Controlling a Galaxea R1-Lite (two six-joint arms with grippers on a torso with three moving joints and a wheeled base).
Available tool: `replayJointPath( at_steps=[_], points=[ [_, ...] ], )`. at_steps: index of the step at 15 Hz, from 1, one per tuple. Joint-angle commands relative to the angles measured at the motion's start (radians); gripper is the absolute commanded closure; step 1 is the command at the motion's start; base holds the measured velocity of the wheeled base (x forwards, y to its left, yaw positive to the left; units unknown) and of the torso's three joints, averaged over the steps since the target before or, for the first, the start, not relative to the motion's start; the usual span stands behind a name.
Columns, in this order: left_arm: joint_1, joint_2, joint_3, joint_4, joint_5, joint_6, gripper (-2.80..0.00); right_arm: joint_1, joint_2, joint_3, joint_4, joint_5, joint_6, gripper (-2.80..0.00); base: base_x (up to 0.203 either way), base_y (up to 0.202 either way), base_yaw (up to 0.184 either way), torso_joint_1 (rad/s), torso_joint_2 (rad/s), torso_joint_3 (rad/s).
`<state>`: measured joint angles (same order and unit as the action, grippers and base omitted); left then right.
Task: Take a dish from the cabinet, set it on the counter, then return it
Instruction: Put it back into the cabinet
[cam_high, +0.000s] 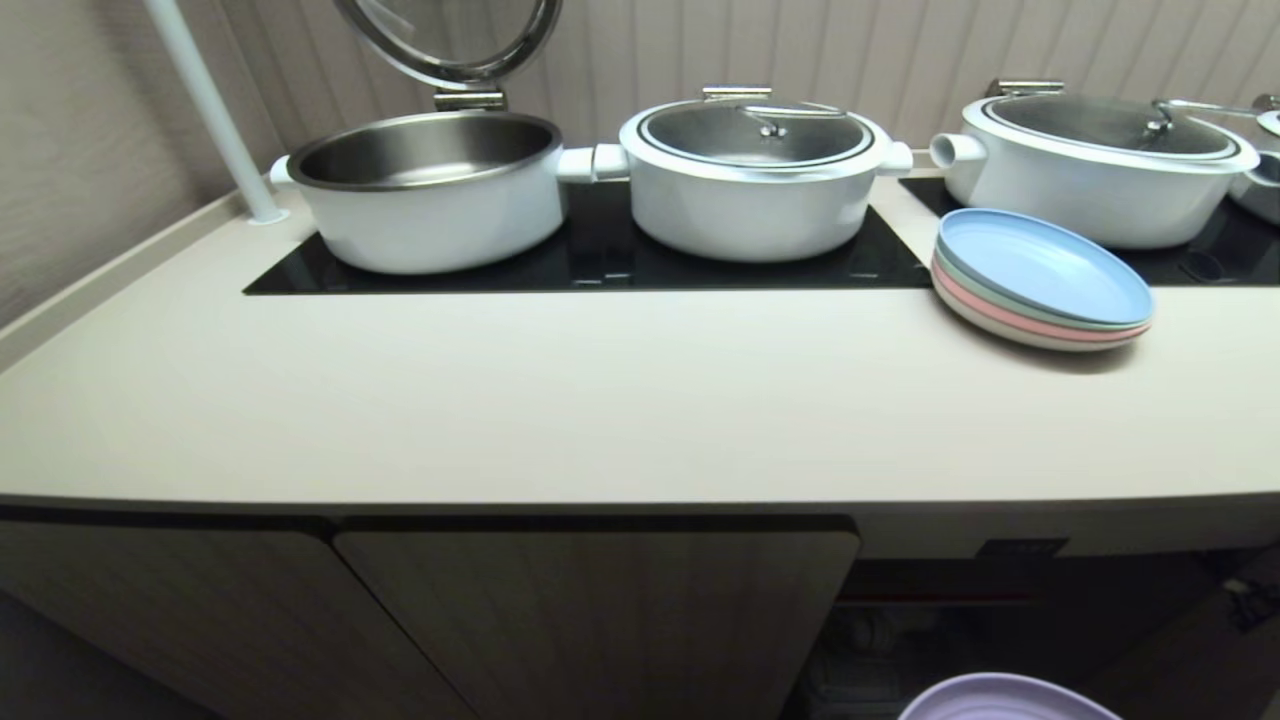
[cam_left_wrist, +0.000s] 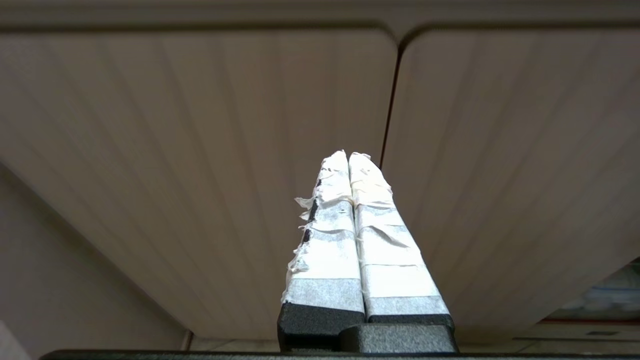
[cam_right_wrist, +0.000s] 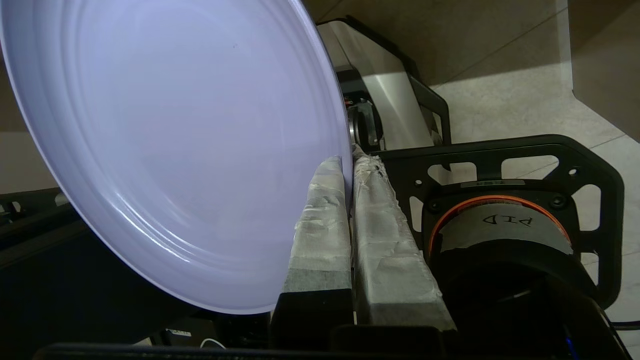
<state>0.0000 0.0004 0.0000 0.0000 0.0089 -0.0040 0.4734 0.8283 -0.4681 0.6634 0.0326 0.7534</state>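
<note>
Round, shallow, pale lavender plastic dish (cam_right_wrist: 165, 150) with faint concentric rings, pinched at its rim between the tape-wrapped fingers (cam_right_wrist: 325, 225) of the right claw (cam_right_wrist: 348, 165); seen in the head view only as a purple arc (cam_high: 1005, 698) at about 5 o'clock, low in front of the cabinet and below the table edge. Left claw (cam_left_wrist: 348, 156) clenched on nothing, its two white-taped fingers pressed together, facing the ribbed beige wood-grain cabinet doors (cam_left_wrist: 250, 125) with rounded corners.

Smooth cream-beige table (cam_high: 560, 400) with a rounded front edge. Two inset glossy black glass cooktop panels (cam_high: 600, 255). Four round white pots: one open with a bare steel inside (cam_high: 430, 190) at 11 o'clock, lid tipped up behind it; one with a glass lid (cam_high: 755, 175) at 12 o'clock; one more lidded (cam_high: 1095, 165) at 2 o'clock; one cut off at the right edge of the head view. One stack of four thin plastic plates (cam_high: 1040, 280), blue on top, then green, pink and cream, at 2 o'clock, partly on the glass.

Ribbed pale wall (cam_high: 900, 50) behind. White slanted pole (cam_high: 210, 110) at 10 o'clock. Pale tiled floor (cam_right_wrist: 500, 95) under the robot.
</note>
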Motion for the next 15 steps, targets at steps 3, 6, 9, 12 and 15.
replayJointPath(
  at_steps=[3,6,9,12,15],
  points=[
    [0.0,0.0,0.0,0.0,0.0,-0.001,0.0,0.001,0.003,0.002,0.005,0.0,0.004,0.0,0.0,0.0,0.0,-0.244,0.53,0.295],
    [0.0,0.0,0.0,0.0,0.0,-0.001,0.0,0.001,0.003,0.003,0.005,0.0,0.004,0.0,0.0,0.0,0.0,-0.225,0.52,0.29],
    [0.0,0.0,0.0,0.0,0.0,-0.001,0.0,0.002,0.003,0.006,-0.001,0.001,0.011,0.0,0.0,0.0,0.0,-0.216,0.51,0.285],
    [0.0,0.0,0.0,0.0,0.0,-0.001,0.0,0.003,0.003,0.008,-0.001,0.001,0.011,0.0,0.0,0.0,0.0,-0.202,0.48,0.284],
    [0.0,0.0,0.0,0.0,0.0,-0.001,0.0,0.008,0.011,0.009,-0.001,0.001,0.012,0.0,0.0,0.0,0.0,-0.19,0.48,0.287]
  ],
)
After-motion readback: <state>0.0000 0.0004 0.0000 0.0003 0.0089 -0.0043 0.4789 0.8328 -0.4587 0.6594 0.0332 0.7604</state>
